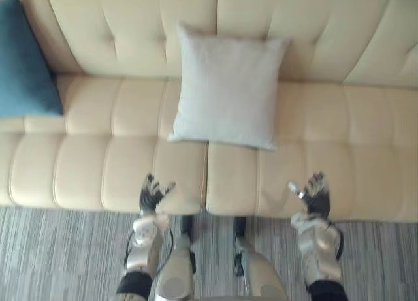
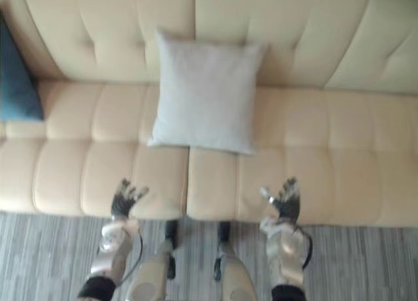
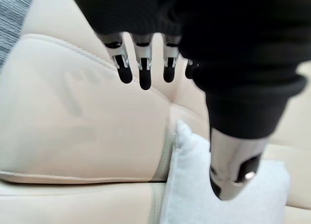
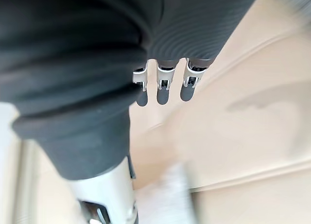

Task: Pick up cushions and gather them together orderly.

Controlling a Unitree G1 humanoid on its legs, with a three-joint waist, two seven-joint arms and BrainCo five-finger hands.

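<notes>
A pale grey square cushion [image 1: 225, 85] leans against the backrest in the middle of the cream sofa [image 1: 85, 164]; it also shows in the left wrist view as the grey cushion [image 3: 194, 195]. A teal cushion [image 1: 23, 63] sits at the sofa's far left. My left hand [image 1: 151, 195] hovers at the seat's front edge, below and left of the grey cushion, fingers straight, holding nothing. My right hand [image 1: 315, 195] hovers at the front edge to the cushion's lower right, fingers [image 4: 163, 85] also straight and empty.
The sofa's tufted seat stretches across the whole view, with bare seat to the right of the grey cushion. A grey striped carpet [image 1: 59, 249] lies in front of the sofa.
</notes>
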